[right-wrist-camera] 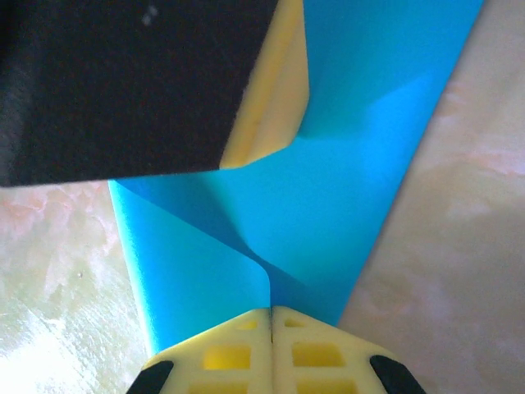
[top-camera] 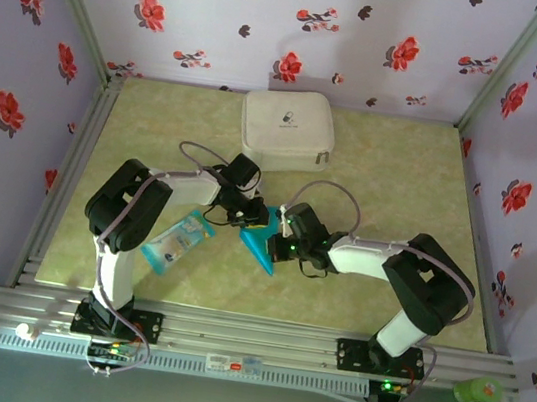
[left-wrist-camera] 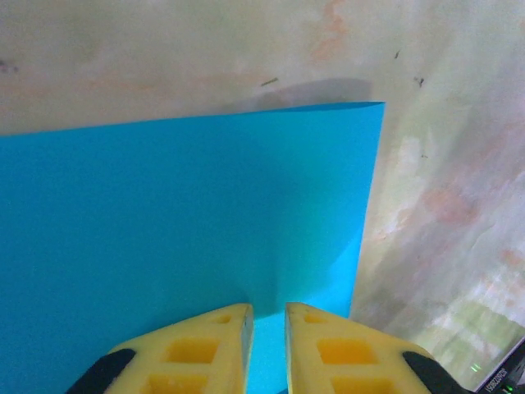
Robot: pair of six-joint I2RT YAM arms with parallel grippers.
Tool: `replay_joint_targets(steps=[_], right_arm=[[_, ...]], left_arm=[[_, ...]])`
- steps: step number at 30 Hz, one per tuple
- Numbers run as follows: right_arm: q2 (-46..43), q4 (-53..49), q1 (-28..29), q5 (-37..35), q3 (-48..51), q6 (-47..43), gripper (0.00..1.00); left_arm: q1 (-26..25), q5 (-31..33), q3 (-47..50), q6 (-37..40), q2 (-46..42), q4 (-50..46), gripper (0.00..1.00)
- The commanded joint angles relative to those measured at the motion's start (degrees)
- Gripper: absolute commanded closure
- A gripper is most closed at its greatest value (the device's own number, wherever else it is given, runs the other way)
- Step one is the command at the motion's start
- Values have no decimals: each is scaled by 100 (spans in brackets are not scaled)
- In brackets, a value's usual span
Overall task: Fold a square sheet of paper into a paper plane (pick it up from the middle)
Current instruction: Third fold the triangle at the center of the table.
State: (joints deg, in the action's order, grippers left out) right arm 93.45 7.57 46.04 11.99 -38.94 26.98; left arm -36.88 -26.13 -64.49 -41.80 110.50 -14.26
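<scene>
Two grippers meet at the square sheet of paper (top-camera: 263, 248). Your right gripper (right-wrist-camera: 271, 312) pinches a fold, jaws pressed together. On your left gripper (left-wrist-camera: 269, 310) the jaws sit slightly apart over it; you cannot tell if they grip. It looks light and bendy, so hold near creases. Open table (top-camera: 403, 181) lies right; a packet (top-camera: 179, 240) sits left.

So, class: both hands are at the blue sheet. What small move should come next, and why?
Probably the right hand should ease down and flatten the bend. It is shut on the square sheet of paper, whose flap rises in a soft, uncreased curl off the table, while the left hand sits slightly open over the sheet.
</scene>
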Motion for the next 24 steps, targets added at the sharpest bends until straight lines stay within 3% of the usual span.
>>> replay_joint_targets(steps=[1, 24], right_arm=[[68, -106, -42, -113, -120, -88, 100], [205, -428, -42, -263, -178, -80, 100]], left_arm=[[-56, 170, 182, 9, -19, -288, 80], [-56, 170, 174, -21, -20, -252, 81]])
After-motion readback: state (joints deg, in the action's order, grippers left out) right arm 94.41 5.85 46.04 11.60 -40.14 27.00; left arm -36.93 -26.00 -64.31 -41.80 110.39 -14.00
